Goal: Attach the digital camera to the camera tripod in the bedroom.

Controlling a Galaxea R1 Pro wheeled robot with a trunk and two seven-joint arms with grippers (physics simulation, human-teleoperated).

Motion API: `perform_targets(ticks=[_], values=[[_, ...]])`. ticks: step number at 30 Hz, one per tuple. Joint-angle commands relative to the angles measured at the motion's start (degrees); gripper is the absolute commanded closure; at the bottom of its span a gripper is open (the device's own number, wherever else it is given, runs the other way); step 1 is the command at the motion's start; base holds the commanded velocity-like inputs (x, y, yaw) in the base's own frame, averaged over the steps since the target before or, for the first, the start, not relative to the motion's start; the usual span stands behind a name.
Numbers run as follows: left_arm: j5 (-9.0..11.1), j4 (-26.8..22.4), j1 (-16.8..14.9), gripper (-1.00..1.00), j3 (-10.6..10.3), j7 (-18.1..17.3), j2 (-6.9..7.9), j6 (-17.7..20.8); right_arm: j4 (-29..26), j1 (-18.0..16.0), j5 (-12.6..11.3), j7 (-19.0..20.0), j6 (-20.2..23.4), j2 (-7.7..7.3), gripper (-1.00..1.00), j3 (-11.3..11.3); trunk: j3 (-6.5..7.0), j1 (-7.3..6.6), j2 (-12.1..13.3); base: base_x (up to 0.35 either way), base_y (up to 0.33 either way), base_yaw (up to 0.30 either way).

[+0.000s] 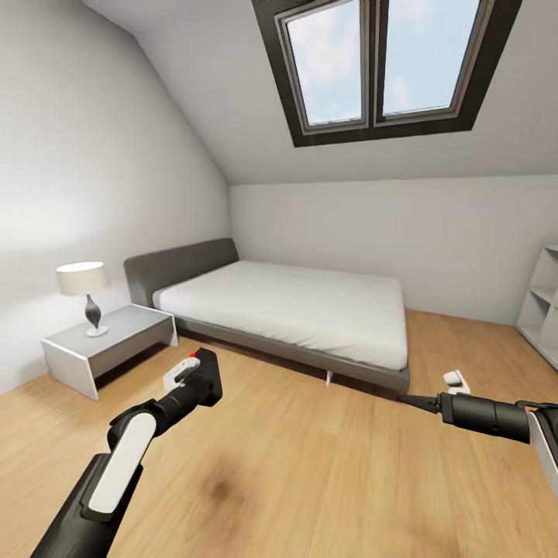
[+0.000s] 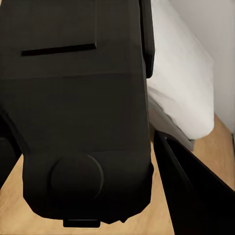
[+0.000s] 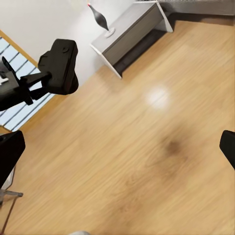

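A: What is seen at the left of the head view?

B: A grey nightstand [image 1: 105,341] is seen at about 9 o'clock, with a white-shaded lamp [image 1: 85,293] stood on it. Below it, near 7 o'clock, the left pincer [image 1: 190,377] is held out over the wood floor [image 1: 310,465], clenched on the digital camera [image 1: 203,381], whose red dot is turned upward.

A: Is that grasp confirmed elsewhere?

B: It is. In the left wrist view the black body of the digital camera [image 2: 78,112] is pressed close to the lens, with a slot and a round boss made out on it; one dark finger [image 2: 191,191] is seen beside it. In the right wrist view the digital camera [image 3: 61,66] is seen from the side, gripped at the end of the left arm, with the nightstand [image 3: 129,36] beyond.

A: And the middle and right?

B: The grey bed [image 1: 287,306] with its white mattress is placed at the centre, under the dark-framed skylight [image 1: 384,66] at 12 o'clock. At 3 o'clock a white shelf unit [image 1: 542,306] is cut by the frame edge; what it holds cannot be told. The right pincer [image 1: 457,381] is seen at 4 o'clock; in its wrist view the fingers [image 3: 10,152] are spread wide apart, released, with bare floor between.

A: Any writing?

B: None that can be read.
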Motion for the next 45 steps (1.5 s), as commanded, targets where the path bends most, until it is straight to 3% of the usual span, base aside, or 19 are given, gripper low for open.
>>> perform_targets(ticks=[1,24,38,45], values=[[0.56,-0.08,-0.05,1.0,-0.1,0.68,0.0,0.01,0.0,-0.03,-0.19,0.02,0.45,-0.02,-1.0,-0.01,0.12,-0.24,0.38,0.0,0.0,0.0],[0.71,-0.06,-0.01,1.0,-0.14,0.92,-0.09,-0.05,0.01,0.01,-0.18,-0.07,0.41,0.04,-1.0,0.07,4.25,-5.29,9.61,0.0,0.0,0.0],[0.64,0.73,-0.04,1.0,-0.03,0.89,-0.02,-0.05,1.79,-0.01,-0.09,-7.11,-0.21,0.32,-1.0,0.07,6.76,-8.36,15.22,0.0,0.0,0.0],[0.49,0.76,-0.04,1.0,-0.09,1.03,0.0,-0.16,1.89,0.01,-0.2,-12.95,-1.3,0.62,-1.0,0.07,8.02,-9.9,18.03,0.0,0.0,0.0]])
